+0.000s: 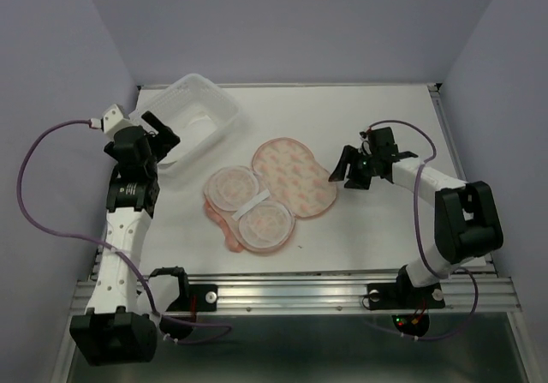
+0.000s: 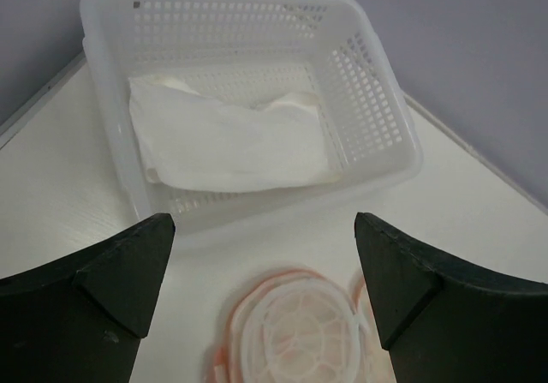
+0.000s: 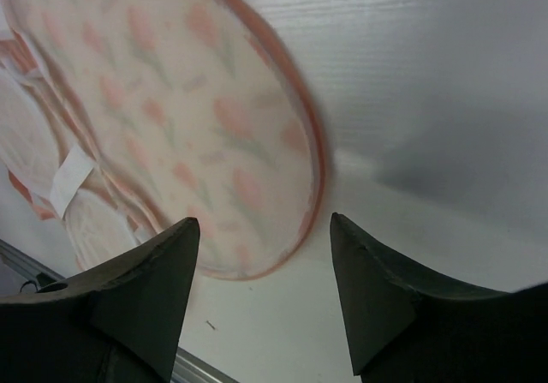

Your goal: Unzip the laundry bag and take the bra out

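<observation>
Peach laundry bag (image 1: 295, 177) spread open mid-table, white bra (image 2: 231, 143) crumpled in basket (image 2: 377, 100)

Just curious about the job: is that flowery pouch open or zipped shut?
Open. The laundry bag lies spread in two halves, mesh lining showing on the near one.

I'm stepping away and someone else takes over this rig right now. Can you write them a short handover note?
Left gripper: open, empty, hovering at the near side of the basket.
Right gripper: open, empty, just off the right edge of the laundry bag.
Laundry bag: unzipped and spread flat mid-table, mesh half near-left, printed half far-right.
Bra: the white garment in the basket looks like it; it lies clear of the bag.
Done: unzipping and, by the look of it, removal.
Left: probably nothing but drawing the arms back.
</observation>
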Controlling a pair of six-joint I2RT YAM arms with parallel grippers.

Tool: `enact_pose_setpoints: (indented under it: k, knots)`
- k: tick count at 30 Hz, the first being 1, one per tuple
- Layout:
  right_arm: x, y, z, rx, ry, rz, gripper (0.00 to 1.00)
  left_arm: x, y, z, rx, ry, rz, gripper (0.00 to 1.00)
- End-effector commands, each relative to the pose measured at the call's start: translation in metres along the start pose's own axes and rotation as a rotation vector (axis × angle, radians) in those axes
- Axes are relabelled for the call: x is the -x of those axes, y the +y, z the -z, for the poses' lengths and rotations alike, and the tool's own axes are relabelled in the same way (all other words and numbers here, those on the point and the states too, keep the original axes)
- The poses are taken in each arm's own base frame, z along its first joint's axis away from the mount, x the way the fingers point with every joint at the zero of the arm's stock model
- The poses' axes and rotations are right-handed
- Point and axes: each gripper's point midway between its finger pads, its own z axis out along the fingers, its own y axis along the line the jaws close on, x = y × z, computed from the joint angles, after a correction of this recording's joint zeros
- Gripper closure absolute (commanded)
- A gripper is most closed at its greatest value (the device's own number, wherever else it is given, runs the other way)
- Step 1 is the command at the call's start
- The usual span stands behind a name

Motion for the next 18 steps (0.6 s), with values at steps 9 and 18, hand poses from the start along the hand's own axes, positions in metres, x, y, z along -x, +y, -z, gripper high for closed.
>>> enact_pose_setpoints:
  k: [9,18]
  knots:
    - [0.036,-0.018,-0.051,-0.050,-0.038,0.100,0.46,-0.045,0.015,0.058,-0.101,0.161,-0.116,0.01]
    - [0.004,-0.031,-0.077,-0.106,0.037,0.162,0.62,-0.042,0.009,0.058,-0.126,0.171,-0.126,0.01]
